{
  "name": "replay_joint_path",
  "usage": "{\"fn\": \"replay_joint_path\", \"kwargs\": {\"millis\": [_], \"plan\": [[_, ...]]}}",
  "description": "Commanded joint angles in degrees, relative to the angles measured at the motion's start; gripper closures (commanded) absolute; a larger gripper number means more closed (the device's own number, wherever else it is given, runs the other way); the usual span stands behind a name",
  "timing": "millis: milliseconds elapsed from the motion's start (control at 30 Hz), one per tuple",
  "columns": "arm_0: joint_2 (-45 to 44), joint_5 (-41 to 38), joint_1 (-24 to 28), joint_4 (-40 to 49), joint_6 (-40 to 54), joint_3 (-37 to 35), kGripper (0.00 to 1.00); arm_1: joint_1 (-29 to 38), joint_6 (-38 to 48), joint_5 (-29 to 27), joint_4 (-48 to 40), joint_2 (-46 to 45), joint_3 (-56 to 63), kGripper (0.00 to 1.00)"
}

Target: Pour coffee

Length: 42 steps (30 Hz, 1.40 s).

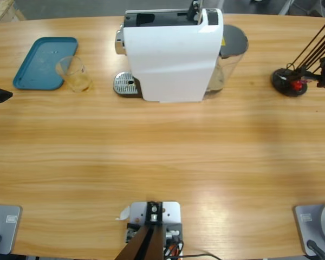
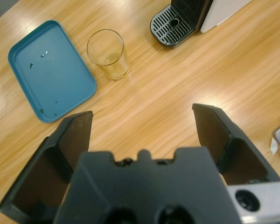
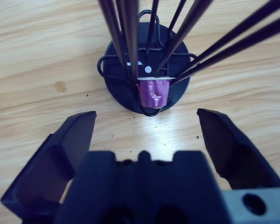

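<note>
No coffee is visible in any view. The clear tumbler [image 2: 107, 53] stands upright and empty, with only a faint yellowish tint, just beside the blue tray [image 2: 49, 70] and well to one side of the coffee machine [image 1: 176, 57]. Its drip grille [image 2: 170, 24] carries nothing.

The left gripper [image 2: 142, 126] hovers above the bench [image 2: 177, 88] with its fingers [image 2: 72, 140] spread wide and gripping nothing; the tumbler lies ahead of it, apart from both fingers. The right gripper [image 3: 147, 128] is likewise spread open and empty, facing the black capsule stand [image 3: 147, 70] on the far side of the machine from the tumbler. One purple capsule [image 3: 154, 91] sits in the stand's wire holder.

Judged step: preparation, nothing yet grasped. The next move probably calls for the left fingers to descend around the tumbler and carry it upright onto the grille, while the right fingers close on the capsule without snagging the stand's rods [image 3: 126, 32].
</note>
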Motion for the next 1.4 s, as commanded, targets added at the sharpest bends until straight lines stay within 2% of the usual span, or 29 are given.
{"fn": "replay_joint_path", "kwargs": {"millis": [33, 67, 1000, 1033, 1067, 1100, 1167, 1233, 1400], "plan": [[-2.16, 0.68, -0.03, -0.69, -0.44, 2.36, 0.082, 0.6, 0.0, 0.88, -0.63, 2.32, 1.21, 0.453], [-2.27, 0.68, -0.03, -0.69, -0.44, 2.42, 0.082, 0.6, 0.0, 0.9, -0.63, 2.53, 1.2, 0.497], [-2.79, 0.68, -0.03, -0.83, -0.44, 2.59, 0.082, 0.6, 0.44, 0.05, -0.36, 3.67, 0.78, 0.501], [-2.79, 0.68, -0.03, -0.88, -0.44, 2.59, 0.082, 0.6, 0.47, -0.07, -0.36, 3.62, 0.85, 0.536], [-2.83, 0.68, -0.03, -0.88, -0.44, 2.61, 0.082, 0.6, 0.52, -0.25, -0.36, 3.48, 0.92, 0.652], [-2.85, 0.68, -0.03, -0.9, -0.44, 2.59, 0.082, 0.6, 0.58, -0.46, -0.36, 3.39, 1.02, 0.711], [-2.88, 0.68, -0.03, -0.9, -0.44, 2.61, 0.082, 0.6, 0.7, -0.61, -0.36, 3.32, 1.13, 0.767], [-2.88, 0.68, -0.03, -0.92, -0.44, 2.64, 0.082, 0.6, 0.7, -0.7, -0.36, 3.22, 1.21, 0.886], [-2.88, 0.68, -0.03, -0.92, -0.44, 2.68, 0.082, 0.6, 0.79, -0.7, -0.36, 3.15, 1.3, 0.906]]}}
